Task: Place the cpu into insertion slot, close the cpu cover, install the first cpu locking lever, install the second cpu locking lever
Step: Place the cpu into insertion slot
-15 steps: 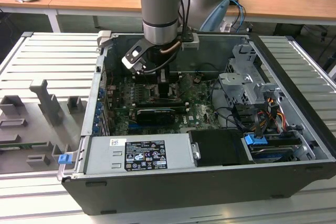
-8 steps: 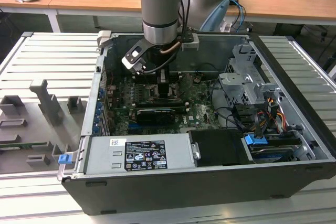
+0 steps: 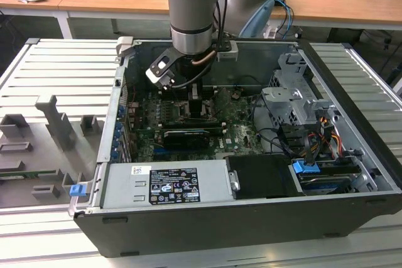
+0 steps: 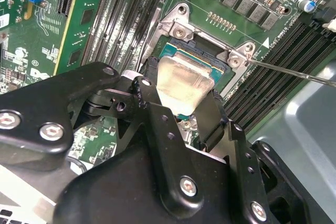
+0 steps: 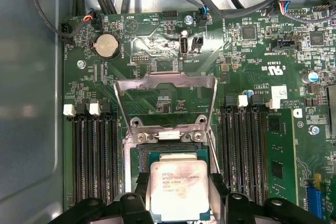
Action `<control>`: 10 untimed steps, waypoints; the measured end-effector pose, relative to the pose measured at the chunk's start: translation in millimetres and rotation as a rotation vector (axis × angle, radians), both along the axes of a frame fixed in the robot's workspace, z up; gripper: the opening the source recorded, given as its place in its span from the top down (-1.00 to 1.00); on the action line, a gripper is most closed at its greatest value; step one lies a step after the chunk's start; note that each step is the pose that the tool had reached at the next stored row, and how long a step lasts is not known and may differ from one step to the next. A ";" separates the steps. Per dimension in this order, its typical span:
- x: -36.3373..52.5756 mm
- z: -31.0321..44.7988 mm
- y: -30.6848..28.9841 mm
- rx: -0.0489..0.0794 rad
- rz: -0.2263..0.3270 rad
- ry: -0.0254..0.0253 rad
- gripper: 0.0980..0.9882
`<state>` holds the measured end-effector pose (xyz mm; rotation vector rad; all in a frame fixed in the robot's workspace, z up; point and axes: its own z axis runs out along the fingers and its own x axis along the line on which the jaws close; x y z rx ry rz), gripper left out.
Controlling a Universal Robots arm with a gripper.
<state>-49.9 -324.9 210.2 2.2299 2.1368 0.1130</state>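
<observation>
Right now the black two-fingered gripper (image 5: 179, 196) is clenched on the small, flat, square cpu (image 5: 177, 187) with its pale silvery-grey metal top. In both wrist views one finger presses on each of two opposite edges. The chip hangs directly over the square insertion slot (image 5: 140, 160) on the green motherboard (image 5: 247, 51); I cannot tell whether it touches the slot. The thin silvery metal cpu cover (image 5: 165, 80), a frame with a large open window, stands swung up off the slot at its hinged edge.
</observation>
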 end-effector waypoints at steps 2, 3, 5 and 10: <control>0.2 -0.3 0.2 0.000 0.000 -0.0001 0.03; 0.3 -0.4 0.2 0.000 0.000 -0.0001 0.03; 0.4 -0.6 0.4 0.000 0.000 -0.0003 0.03; 0.6 -0.9 0.8 -0.001 0.000 -0.0002 0.03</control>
